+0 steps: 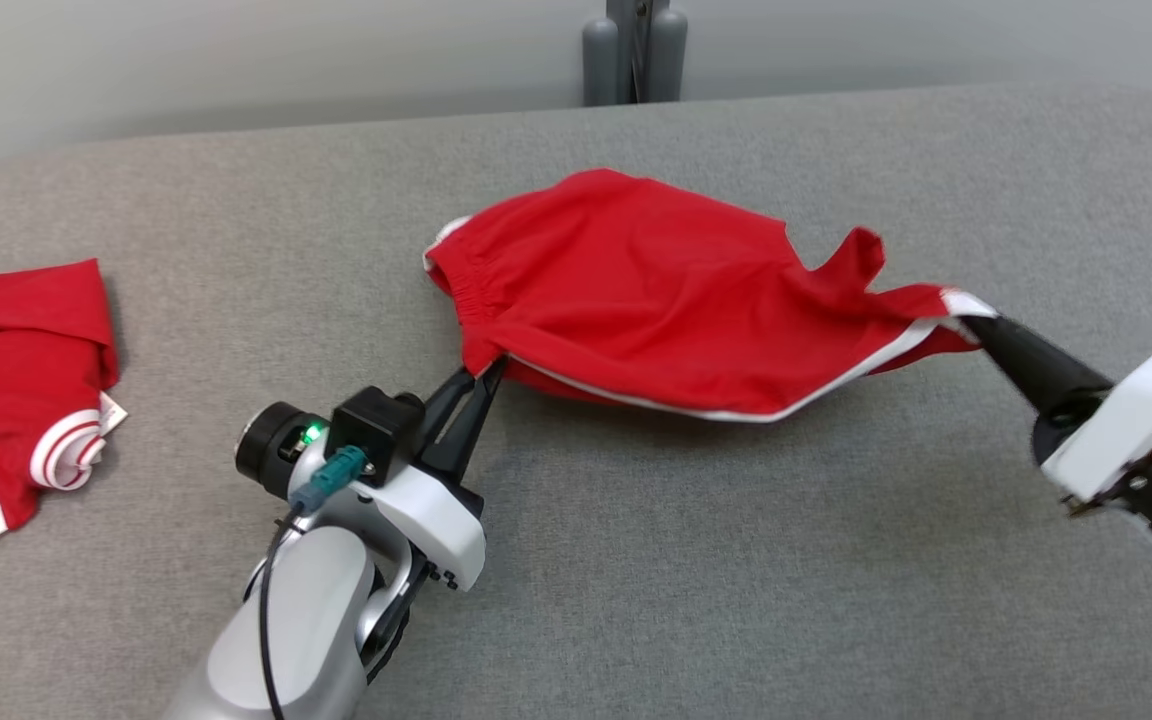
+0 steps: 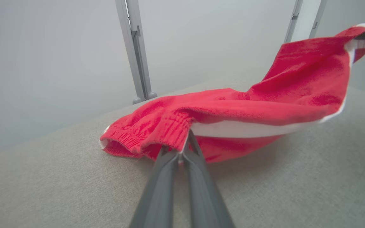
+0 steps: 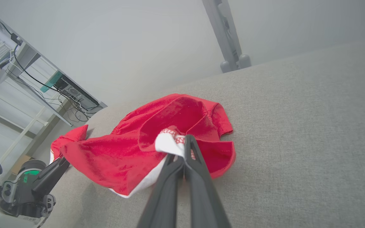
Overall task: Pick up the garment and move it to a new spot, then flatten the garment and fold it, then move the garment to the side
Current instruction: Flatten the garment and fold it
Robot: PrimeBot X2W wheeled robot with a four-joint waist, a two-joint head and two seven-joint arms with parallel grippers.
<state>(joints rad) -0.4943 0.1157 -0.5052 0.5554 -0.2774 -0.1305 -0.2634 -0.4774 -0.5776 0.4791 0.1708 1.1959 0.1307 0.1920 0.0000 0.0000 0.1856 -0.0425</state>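
Note:
The garment [image 1: 656,300] is a pair of red shorts with white side stripes, stretched between my two grippers above the grey table [image 1: 636,560]. My left gripper [image 1: 488,372] is shut on its elastic waistband corner; the left wrist view has the same pinch [image 2: 182,148] on the red cloth [image 2: 265,104]. At the right, my right gripper [image 1: 976,325] is shut on the white-trimmed leg hem, with the hem pinched [image 3: 182,147] and the garment [image 3: 131,152] sagging behind it. The garment's far edge still rests on the table.
A second red garment with white trim [image 1: 11,385] lies folded at the table's left edge. A grey stand [image 1: 633,50] rises behind the table's far edge. Shelving with cables [image 3: 27,76] stands off to one side. Bare grey table stretches in front of the shorts.

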